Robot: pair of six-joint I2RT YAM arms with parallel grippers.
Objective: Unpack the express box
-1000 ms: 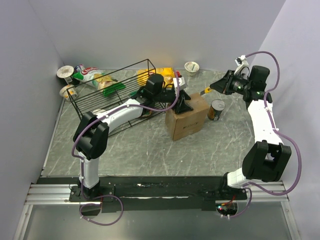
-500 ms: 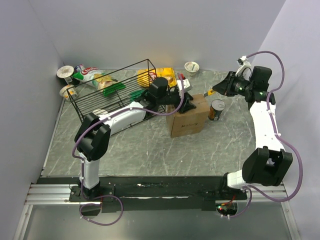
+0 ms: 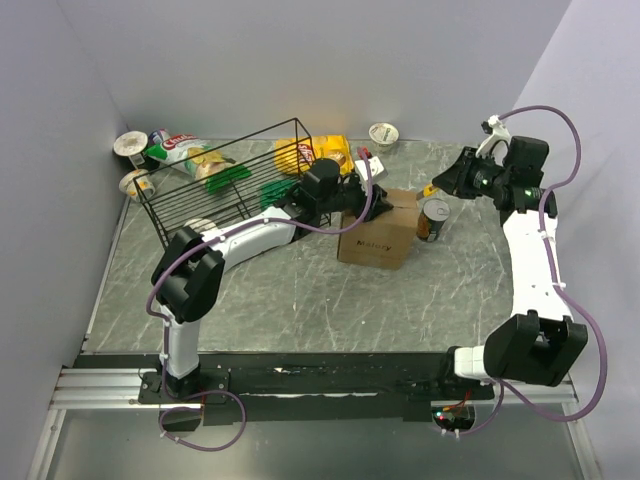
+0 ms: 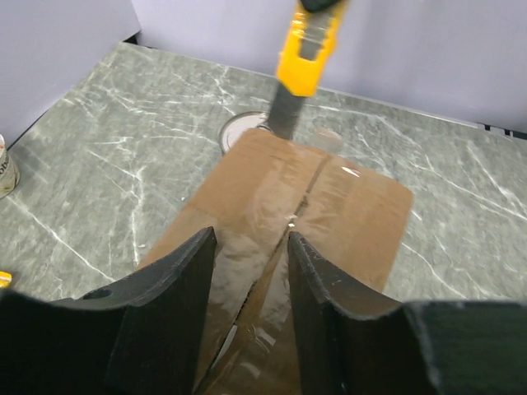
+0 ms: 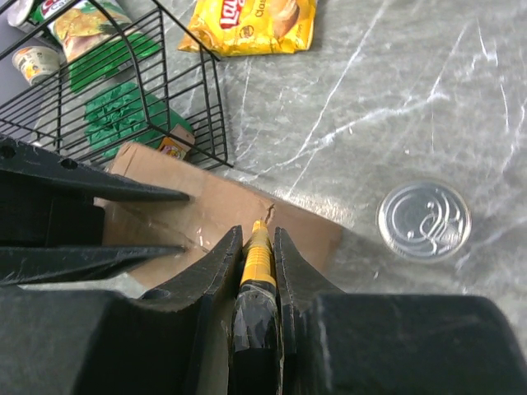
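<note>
Far left on the grey marbled counter [image 3: 280, 300], two paper cups [image 3: 128, 145] stand against the wall, with a green and white snack bag [image 3: 182, 150] just beside them. Next comes a black wire basket [image 3: 150, 205], tipped up at an angle, with green packs [image 3: 230, 172] inside it. A yellow chip bag [image 3: 318, 152] lies behind the basket's right end.

The left arm reaches along the front of the basket to the cardboard box [image 3: 375, 240]. The box sits on the counter near the middle, just right of the basket. Its clear-taped top faces up and a dark printed word shows on its near side. The left claw [image 4: 249, 247] is over the near part of the box top. Its two black fingers [image 4: 169, 304] are partly apart, one on each side of the taped seam, with nothing between them. Whether they press on the cardboard cannot be told.

At the far end of the seam, the blade of a yellow box cutter [image 5: 257, 263] meets the box top right at its edge. The right claw [image 5: 255, 239] is clamped on the cutter's handle, coming in from the right.

A closed tin can [image 3: 433, 220] stands just right of the box. Another paper cup [image 3: 383, 133] sits at the back wall behind it.
</note>
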